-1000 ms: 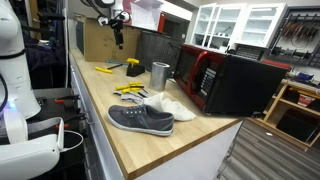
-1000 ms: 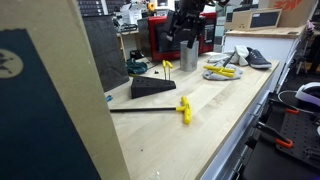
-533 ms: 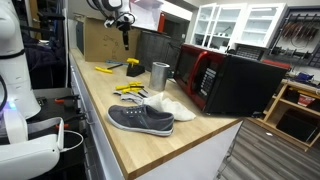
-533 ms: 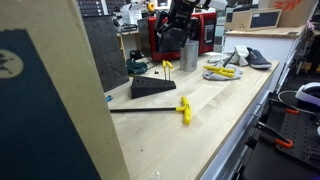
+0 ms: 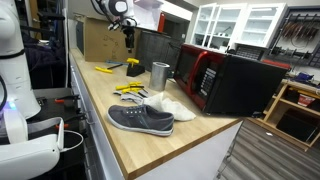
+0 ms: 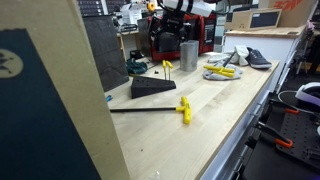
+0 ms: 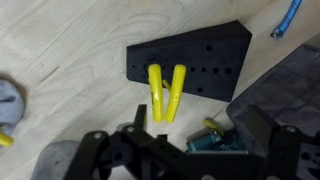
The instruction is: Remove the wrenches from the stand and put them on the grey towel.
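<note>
The black stand (image 7: 190,62) lies on the wooden counter with two yellow-handled wrenches (image 7: 165,92) standing in its holes. It also shows in both exterior views (image 5: 133,68) (image 6: 152,87), with a yellow wrench (image 6: 166,67) sticking up. The grey towel (image 6: 222,73) (image 5: 130,91) holds several yellow-handled wrenches; its edge shows in the wrist view (image 7: 8,100). My gripper (image 7: 185,150) hangs high above the stand, open and empty; it is near the top of both exterior views (image 5: 128,28) (image 6: 172,8).
A steel cup (image 5: 160,74) (image 6: 188,54) stands beside the stand. A grey shoe (image 5: 140,119) and a white cloth (image 5: 172,106) lie further along. A red-and-black microwave (image 5: 225,80) is behind. A yellow tool (image 6: 184,108) and a blue cable (image 7: 287,20) lie nearby.
My gripper has stayed high above the stand and shifted a little toward the back wall. The wrenches and the stand have not moved.
</note>
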Controlling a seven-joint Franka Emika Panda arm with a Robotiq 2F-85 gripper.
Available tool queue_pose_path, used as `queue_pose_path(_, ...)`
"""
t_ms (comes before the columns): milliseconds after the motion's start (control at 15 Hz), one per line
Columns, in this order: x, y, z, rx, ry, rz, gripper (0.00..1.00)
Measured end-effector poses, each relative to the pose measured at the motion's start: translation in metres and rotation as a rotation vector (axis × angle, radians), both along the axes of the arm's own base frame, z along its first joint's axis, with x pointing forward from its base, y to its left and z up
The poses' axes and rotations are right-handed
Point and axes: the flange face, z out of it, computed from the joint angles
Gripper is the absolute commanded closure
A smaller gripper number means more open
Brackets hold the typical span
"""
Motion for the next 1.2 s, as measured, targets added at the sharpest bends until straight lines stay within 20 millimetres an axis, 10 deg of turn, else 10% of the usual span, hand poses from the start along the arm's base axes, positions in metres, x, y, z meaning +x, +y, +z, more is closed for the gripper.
queue_pose_path(667, 0.021, -0.003, -0.030, 0.005, 0.048, -0.140, 0.00)
queue_pose_path(1200, 0.034, 0.011, -0.044, 0.015, 0.065, -0.141, 0.71)
